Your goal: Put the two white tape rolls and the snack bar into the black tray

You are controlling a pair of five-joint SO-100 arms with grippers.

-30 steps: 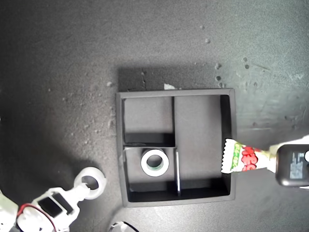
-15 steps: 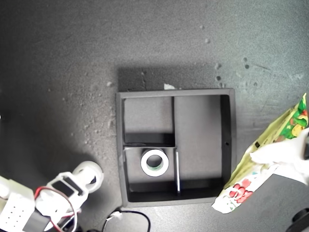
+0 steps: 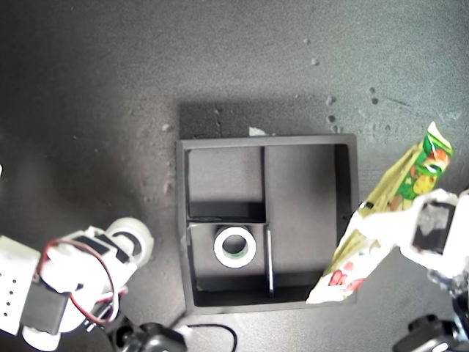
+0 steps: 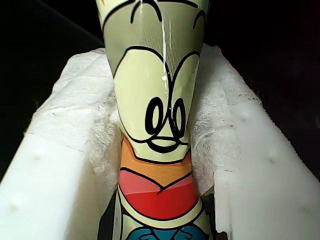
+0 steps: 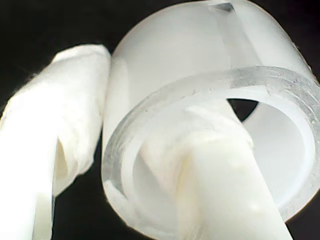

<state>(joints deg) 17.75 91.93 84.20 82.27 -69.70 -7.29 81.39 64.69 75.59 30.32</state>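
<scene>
Clamped on the snack bar (image 4: 157,140), my first gripper (image 4: 157,165) shows both padded white fingers (image 4: 75,165) pressed against the wrapper's sides in the first wrist view; the wrapper there is pale yellow with a black-line cartoon face and a red and orange band; in the exterior view the same gripper (image 3: 410,227) sits at the right edge of the frame, holding the snack bar (image 3: 381,220) on a diagonal, its green end up toward the upper right and its white, red-printed end down over the lower right corner of the black tray (image 3: 181,220); whether that low end touches the tray wall I cannot tell. My second gripper (image 5: 125,150) is pinching the larger white tape roll (image 5: 165,115); one finger (image 5: 55,130) lies against the roll's outer face, the other passes through the centre hole; in the exterior view this gripper (image 3: 121,246) is at the lower left of the frame, outside the tray, with the larger white tape roll (image 3: 135,235) at its tip; red wires loop over the arm there. Smaller white tape roll (image 3: 235,246), greenish inside its rim, lies flat in the tray's lower left small compartment; the dark tabletop (image 3: 110,88) carries scattered pale specks.
</scene>
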